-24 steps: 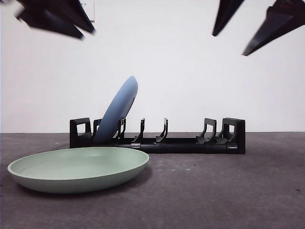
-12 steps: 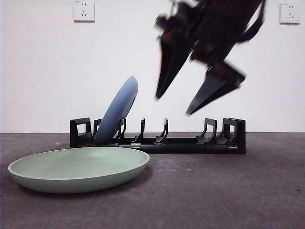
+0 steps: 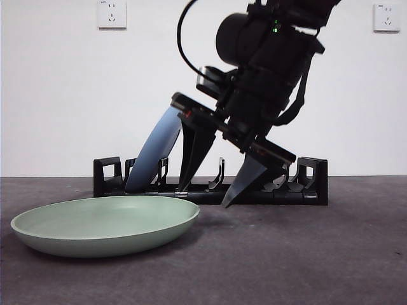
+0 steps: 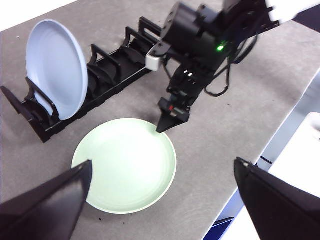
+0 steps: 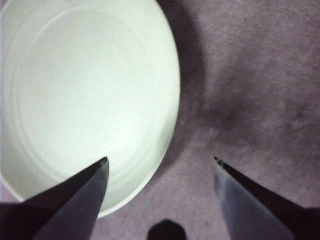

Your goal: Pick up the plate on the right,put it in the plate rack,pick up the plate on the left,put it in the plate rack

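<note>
Green plate [image 3: 105, 225] flat on tabletop [image 3: 305, 254] before black rack [image 3: 210, 184], blue plate [image 3: 154, 149] already slotted; right end effector [image 3: 213, 190] spread above green rim; probably stiff, slippery, best pinched at the rim; left end effector [image 4: 160, 200] spread, waiting.

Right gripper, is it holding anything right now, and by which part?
Nothing. The right gripper is open, straddling the rim of the pale green plate without gripping it.
</note>
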